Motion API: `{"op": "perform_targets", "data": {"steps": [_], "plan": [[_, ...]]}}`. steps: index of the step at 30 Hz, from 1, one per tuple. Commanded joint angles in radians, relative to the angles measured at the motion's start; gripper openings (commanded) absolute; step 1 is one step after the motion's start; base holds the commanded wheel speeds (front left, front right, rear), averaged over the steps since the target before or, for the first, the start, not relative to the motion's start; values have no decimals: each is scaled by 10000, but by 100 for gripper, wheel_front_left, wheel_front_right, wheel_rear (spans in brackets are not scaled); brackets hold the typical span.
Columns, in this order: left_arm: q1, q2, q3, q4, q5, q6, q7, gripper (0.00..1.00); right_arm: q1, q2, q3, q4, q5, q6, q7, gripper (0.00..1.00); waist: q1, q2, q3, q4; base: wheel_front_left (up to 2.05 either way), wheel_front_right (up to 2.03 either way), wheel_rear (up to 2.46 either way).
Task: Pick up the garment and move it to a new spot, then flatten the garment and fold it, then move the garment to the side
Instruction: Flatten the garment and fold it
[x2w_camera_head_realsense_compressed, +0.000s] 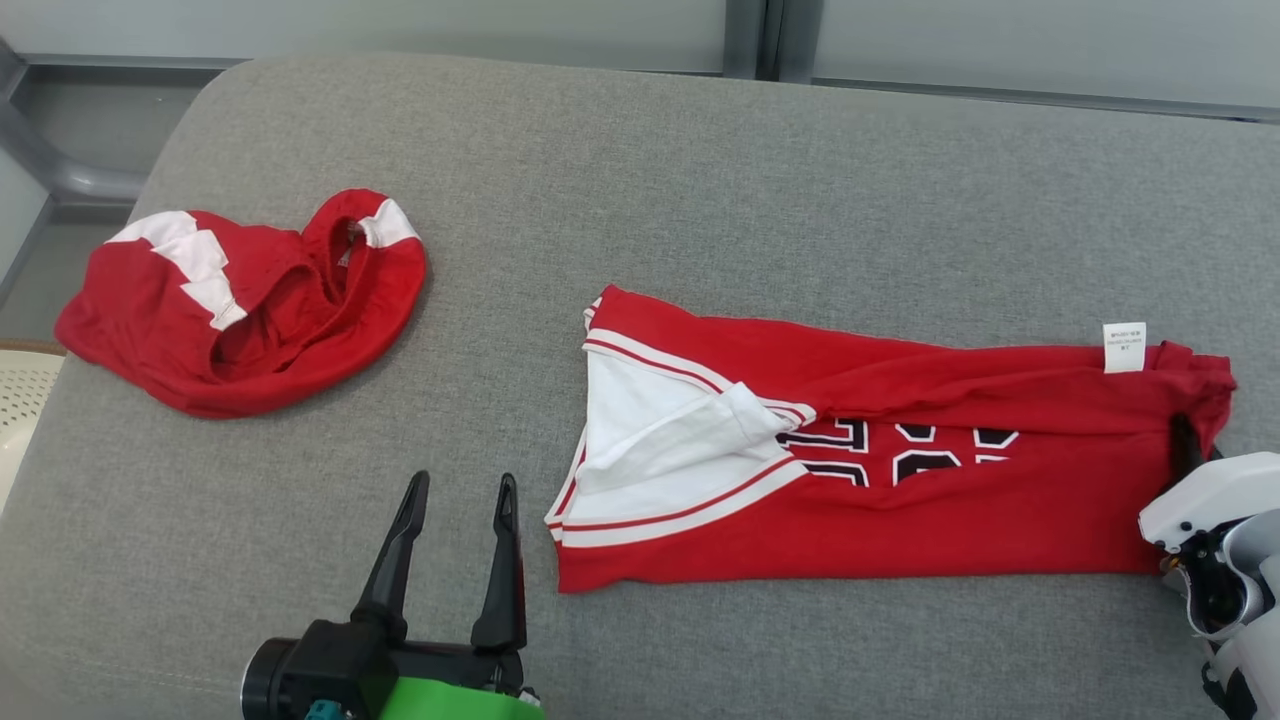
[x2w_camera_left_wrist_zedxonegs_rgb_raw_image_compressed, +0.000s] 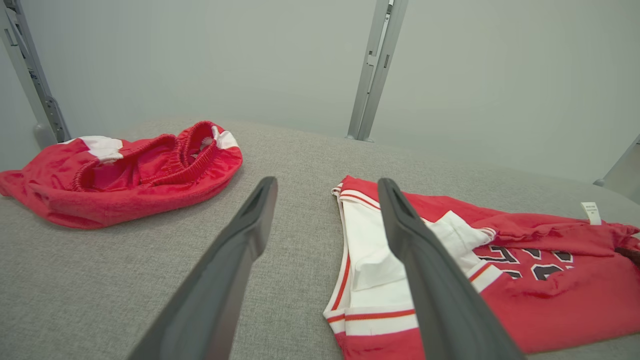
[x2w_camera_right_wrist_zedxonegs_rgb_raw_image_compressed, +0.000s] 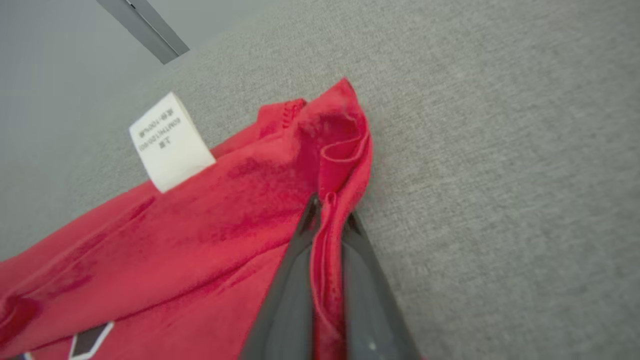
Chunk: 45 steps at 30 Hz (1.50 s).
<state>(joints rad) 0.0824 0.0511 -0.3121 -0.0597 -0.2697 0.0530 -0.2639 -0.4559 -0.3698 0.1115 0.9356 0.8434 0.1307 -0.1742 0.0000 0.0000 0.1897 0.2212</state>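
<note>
Upholstery (x2w_camera_head_realsense_compressed: 700, 170), grey and woven, forms the padded surface that carries everything described here, and every position below is given with respect to the jersey.

The jersey (x2w_camera_head_realsense_compressed: 950, 480), red with white and red striped trim, lies lengthwise across the upholstery from my left to my right. It is doubled over along its length, with loose folds on its far side. A white panel (x2w_camera_head_realsense_compressed: 660, 440) is turned outward at the jersey's left end. Black numerals with white outlines (x2w_camera_head_realsense_compressed: 900, 450) show near its middle, partly covered by a fold.

The shorts (x2w_camera_head_realsense_compressed: 240, 310), red with white patches, lie in a crumpled heap well apart from the jersey. They sit beyond its left end and a little farther from me, with the elastic waistband open toward the jersey.

My left claw (x2w_camera_head_realsense_compressed: 462, 482) stands just beside the jersey's near left corner, over bare upholstery. Its two dark fingers are spread wide apart and hold nothing. From the left wrist view, one finger crosses in front of the white panel, but it does not touch the cloth.

My right claw (x2w_camera_right_wrist_zedxonegs_rgb_raw_image_compressed: 329, 207) is at the jersey's right end. Its fingers are drawn nearly together, pinching a bunched ridge of red cloth at the hem edge between them.

The label (x2w_camera_head_realsense_compressed: 1124, 346), small, white and printed, stands on the jersey's far edge, near the pinched end.
</note>
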Motion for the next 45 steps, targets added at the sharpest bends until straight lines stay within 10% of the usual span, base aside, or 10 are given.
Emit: {"op": "perform_targets", "data": {"steps": [1,13,18,27,38,45], "plan": [[-80,-6,43,-43,-69,44,-3,100,241,-162,56,11,56,-6,-48,0,0,0,-74,-97,0,0,0],[-139,-5,263,-149,126,-118,-2,100,-267,-2605,326,56,-1313,-11,-306,0,0,0,133,-767,0,0,0],[-173,-4,320,-83,177,-151,-2,100,-764,-2688,526,-582,-2250,-11,-5,0,0,0,123,-1133,0,0,0],[-129,-2,230,16,186,-135,-4,100,-247,-1164,-589,-3351,-4593,-11,1009,0,0,0,-200,-1201,0,0,0],[-38,1,26,80,53,-149,-2,100,2077,2871,-1977,-9348,-7606,-6,3137,0,0,0,-352,-518,0,0,0],[-101,0,-99,171,-43,-198,-2,100,2565,3187,-1314,-9334,-6930,-5,3043,0,0,0,-392,-46,0,0,0]]}}
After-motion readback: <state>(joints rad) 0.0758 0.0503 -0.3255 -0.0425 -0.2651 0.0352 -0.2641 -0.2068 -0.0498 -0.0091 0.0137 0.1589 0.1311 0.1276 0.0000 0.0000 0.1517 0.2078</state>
